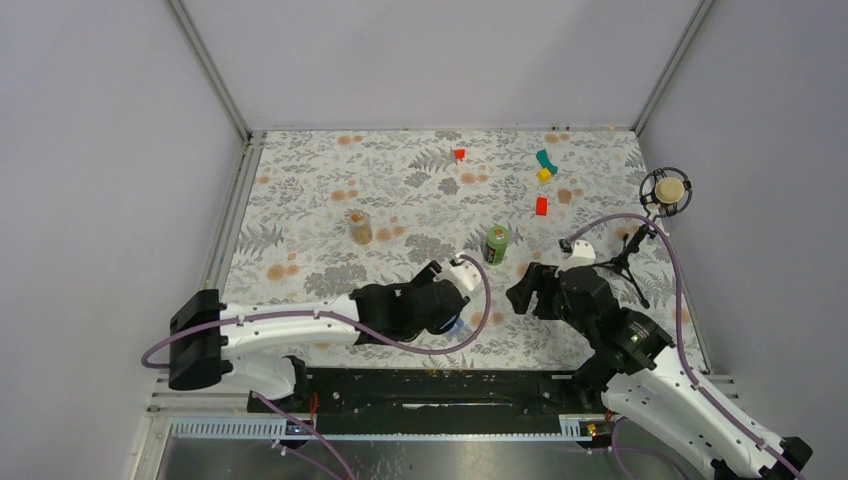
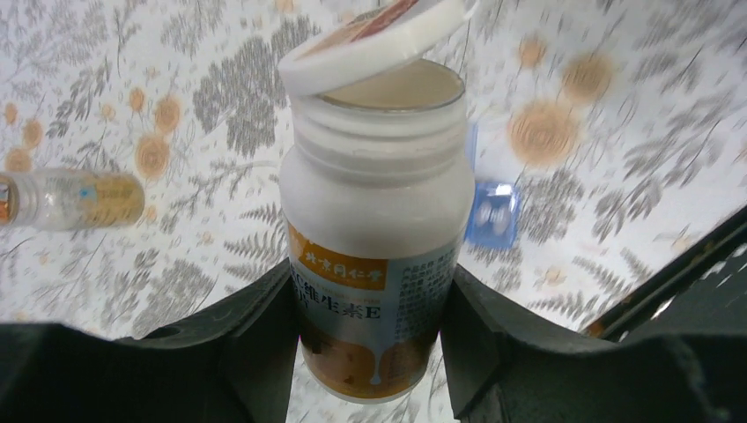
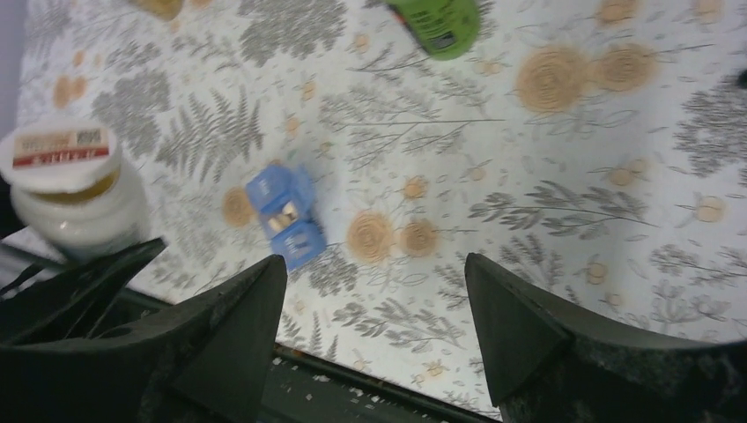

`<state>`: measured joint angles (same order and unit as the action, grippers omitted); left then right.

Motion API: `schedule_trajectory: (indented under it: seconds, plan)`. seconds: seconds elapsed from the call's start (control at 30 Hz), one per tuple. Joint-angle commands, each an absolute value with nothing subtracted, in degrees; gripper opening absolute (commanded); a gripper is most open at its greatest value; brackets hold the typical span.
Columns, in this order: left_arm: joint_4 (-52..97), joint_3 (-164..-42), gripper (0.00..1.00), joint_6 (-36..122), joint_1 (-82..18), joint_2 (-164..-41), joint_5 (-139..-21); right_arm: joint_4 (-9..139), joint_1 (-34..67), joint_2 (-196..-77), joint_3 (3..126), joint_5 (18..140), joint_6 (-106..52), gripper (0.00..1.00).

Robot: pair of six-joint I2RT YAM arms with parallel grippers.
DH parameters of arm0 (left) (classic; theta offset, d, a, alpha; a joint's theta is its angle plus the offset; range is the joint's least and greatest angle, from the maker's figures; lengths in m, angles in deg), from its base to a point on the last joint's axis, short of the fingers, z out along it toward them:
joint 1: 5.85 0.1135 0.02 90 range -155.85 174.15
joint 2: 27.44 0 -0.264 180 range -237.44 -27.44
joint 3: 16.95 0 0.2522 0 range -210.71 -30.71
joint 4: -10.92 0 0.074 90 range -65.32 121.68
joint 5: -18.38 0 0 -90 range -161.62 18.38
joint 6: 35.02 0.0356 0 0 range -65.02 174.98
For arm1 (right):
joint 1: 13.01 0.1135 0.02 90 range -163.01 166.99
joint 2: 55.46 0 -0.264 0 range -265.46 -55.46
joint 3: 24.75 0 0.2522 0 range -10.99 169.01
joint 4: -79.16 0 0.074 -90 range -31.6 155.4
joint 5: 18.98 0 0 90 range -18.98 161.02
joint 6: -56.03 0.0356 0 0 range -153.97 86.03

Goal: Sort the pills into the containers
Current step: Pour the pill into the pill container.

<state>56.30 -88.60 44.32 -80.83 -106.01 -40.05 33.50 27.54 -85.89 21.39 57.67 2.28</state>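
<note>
My left gripper point(image 2: 374, 330) is shut on a white pill bottle point(image 2: 374, 220) with an orange and blue label, held by its lower body. The bottle's flip lid point(image 2: 374, 40) stands open. Just past it on the floral cloth lies the containers, a small blue pill box point(image 2: 493, 211) with pale pills in one compartment. In the right wrist view the pill box point(image 3: 286, 216) lies ahead and to the left of my right gripper point(image 3: 374, 291), which hangs open and empty above the table's near edge. The white bottle point(image 3: 75, 189) shows at the far left there.
A green bottle point(image 1: 497, 243) stands mid-table and a clear amber bottle point(image 1: 360, 227) to its left. Red blocks point(image 1: 541, 206), a teal block point(image 1: 546, 160) and a yellow block point(image 1: 544, 174) lie at the back right. A microphone on a tripod point(image 1: 665, 190) stands at the right edge.
</note>
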Motion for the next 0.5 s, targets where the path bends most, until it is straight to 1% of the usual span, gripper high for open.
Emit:
schedule_trajectory:
  seconds: [0.0, 0.13, 0.23, 0.3, 0.4, 0.47]
  plan:
    - [31.82, -82.77, 0.0, 43.97, -80.46, -99.59, -36.2, 39.61, 27.23, -87.84, 25.23, 68.95, 0.12, 0.82]
    - [14.17, -75.67, 0.0, 44.61, -79.19, -94.82, -40.69, 44.95, 27.19, -89.43, 26.06, 78.2, -1.44, 0.86]
    - [-0.39, -69.06, 0.0, 40.44, -76.91, -91.8, -50.8, 49.4, 27.16, -89.56, 26.42, 82.53, -1.8, 0.89]
    - [-8.74, -65.39, 0.0, 38.25, -75.87, -90.98, -54.98, 51.83, 27.22, -89.48, 26.77, 84.36, -1.98, 0.91]
    - [-13.57, -63.83, 0.0, 37.36, -74.95, -91.43, -58.69, 55.75, 27.16, -89.83, 26.83, 86.17, -2.07, 0.95]
    - [-14.84, -63.8, 0.0, 37.44, -74.6, -91.9, -61.45, 58.68, 27.22, -90.63, 26.99, 87.57, -2.08, 0.96]
